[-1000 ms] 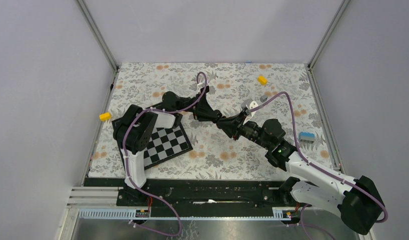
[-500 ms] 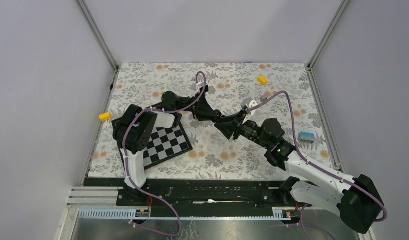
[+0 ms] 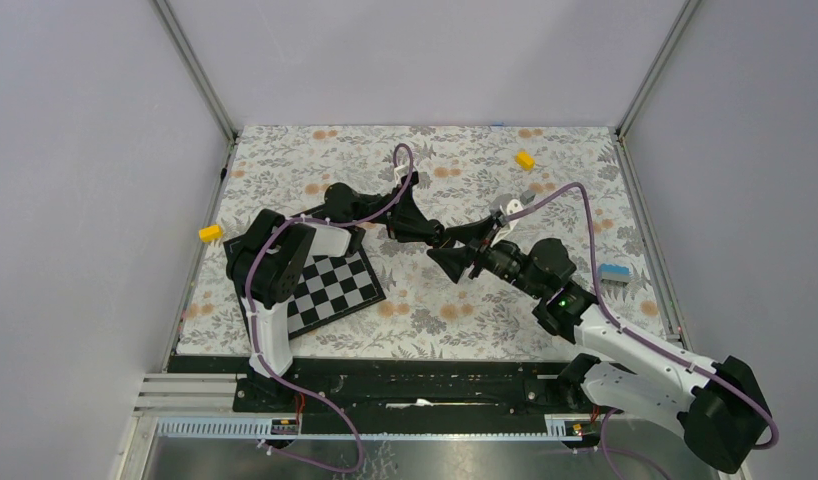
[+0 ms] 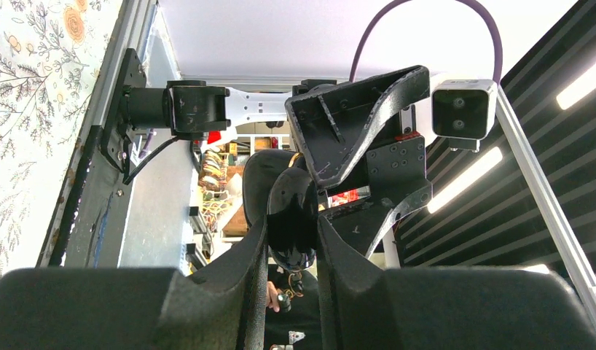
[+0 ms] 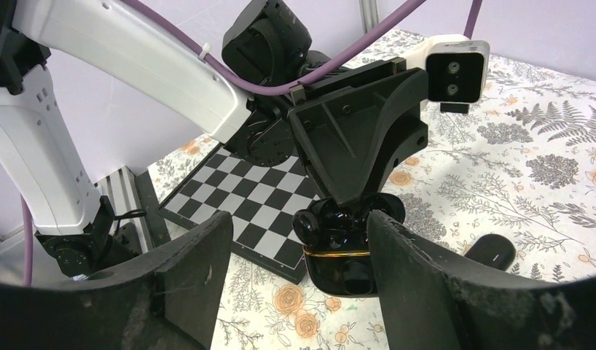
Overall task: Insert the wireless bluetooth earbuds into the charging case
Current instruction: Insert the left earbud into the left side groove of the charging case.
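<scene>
Left pincer (image 4: 291, 244) clamped, right pincer (image 5: 295, 233) spread wide

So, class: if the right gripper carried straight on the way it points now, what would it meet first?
The right gripper would first meet the charging case, pinched in the left gripper directly ahead of its open jaws. Depth is hard to judge, but nothing shows between them.
</scene>
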{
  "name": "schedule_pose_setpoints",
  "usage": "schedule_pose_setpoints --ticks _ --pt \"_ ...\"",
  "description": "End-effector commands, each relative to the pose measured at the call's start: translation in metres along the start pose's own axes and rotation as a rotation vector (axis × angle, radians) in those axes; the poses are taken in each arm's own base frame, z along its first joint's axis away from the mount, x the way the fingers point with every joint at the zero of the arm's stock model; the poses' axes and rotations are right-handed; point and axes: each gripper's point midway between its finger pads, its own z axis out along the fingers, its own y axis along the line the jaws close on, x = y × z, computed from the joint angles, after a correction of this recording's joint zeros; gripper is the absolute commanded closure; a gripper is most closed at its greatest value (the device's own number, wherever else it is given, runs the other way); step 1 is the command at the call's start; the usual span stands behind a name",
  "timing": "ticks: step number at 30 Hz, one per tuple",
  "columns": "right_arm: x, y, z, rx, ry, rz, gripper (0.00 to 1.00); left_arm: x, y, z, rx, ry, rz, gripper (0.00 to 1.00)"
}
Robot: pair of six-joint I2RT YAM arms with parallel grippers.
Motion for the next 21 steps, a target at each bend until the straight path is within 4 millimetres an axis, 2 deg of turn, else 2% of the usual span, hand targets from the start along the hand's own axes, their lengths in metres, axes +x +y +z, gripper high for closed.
schedule_pose_setpoints --ticks 1,13,18,21 --pt "-0.035 0.003 0.000 0.015 -0.093 -0.012 0.25 0.002 -0.032 0.002 0.045 0.003 -0.191 1.00" --pt "-0.061 -0.001 -0.007 0.070 -0.170 -0.040 0.21 0.005 -0.031 0.001 0.038 0.010 -0.179 1.00" --pt "-0.072 -0.014 -0.017 0.165 -0.190 -0.054 0.18 0.005 -0.034 0.002 0.038 0.015 -0.157 1.00" --pt "-0.071 -0.027 -0.023 0.249 -0.184 -0.025 0.16 0.005 -0.035 0.003 0.033 0.017 -0.143 1.00"
